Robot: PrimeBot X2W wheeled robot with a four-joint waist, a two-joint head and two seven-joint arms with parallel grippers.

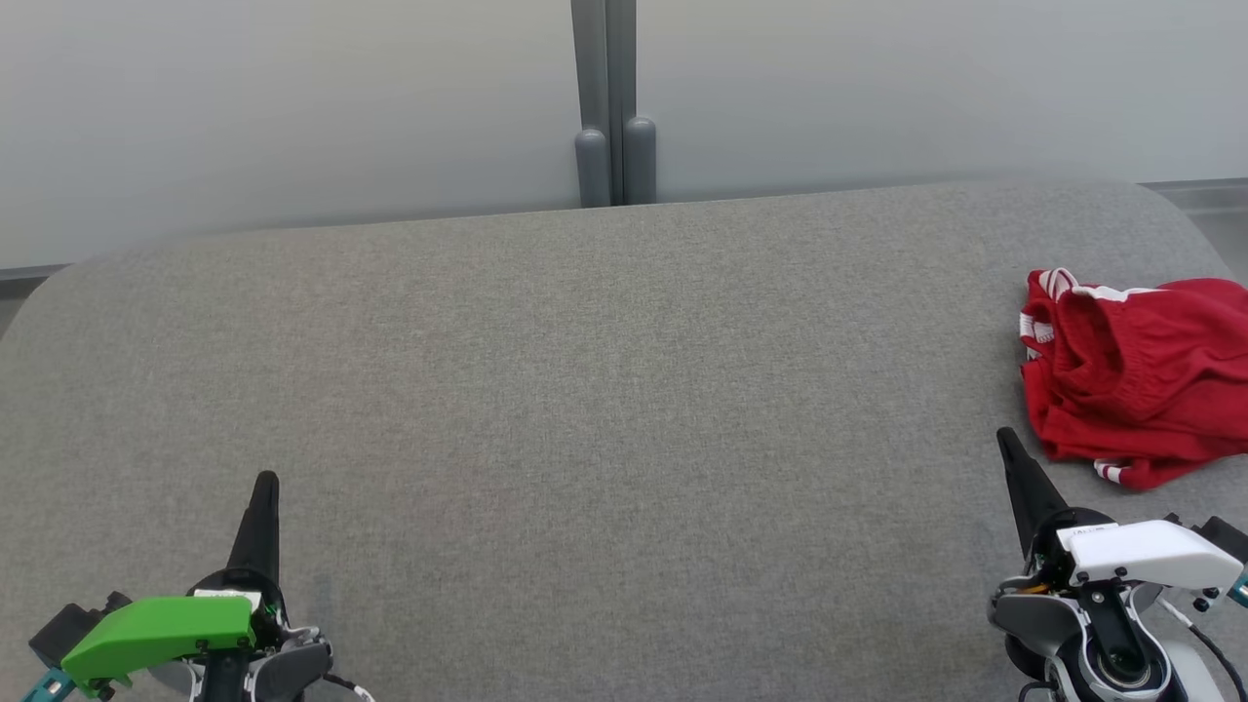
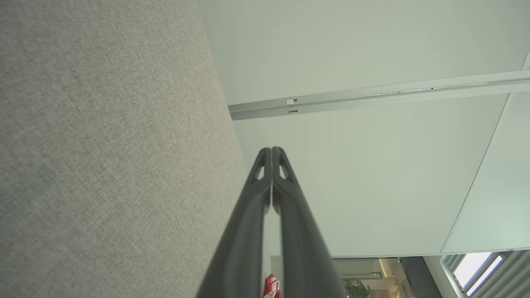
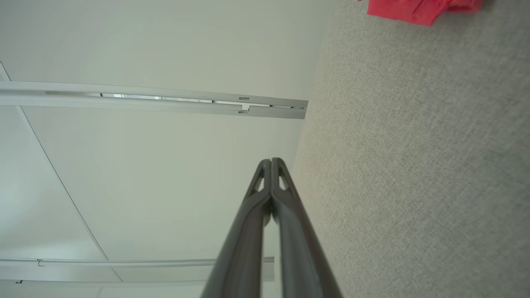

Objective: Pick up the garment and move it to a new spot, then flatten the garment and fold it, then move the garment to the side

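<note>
The red garment [image 1: 1131, 375] with white trim lies bunched by the right edge of the grey cloth-covered table [image 1: 604, 390], about halfway between the near and far edges. Its longer spread seems to run left to right, though the head view cuts off its right end. Which way it points I cannot tell from the crumple. The table's far corners are rounded, and behind it stands a pale wall [image 1: 292, 107] with a grey post [image 1: 612, 107] at the middle of the far edge. A broad stretch of grey cloth runs from the garment to the left edge. The left gripper [image 1: 265, 482] at the near left and the right gripper [image 1: 1004, 439], just beside the garment's near left corner but apart from it, are both clenched on nothing.
</note>
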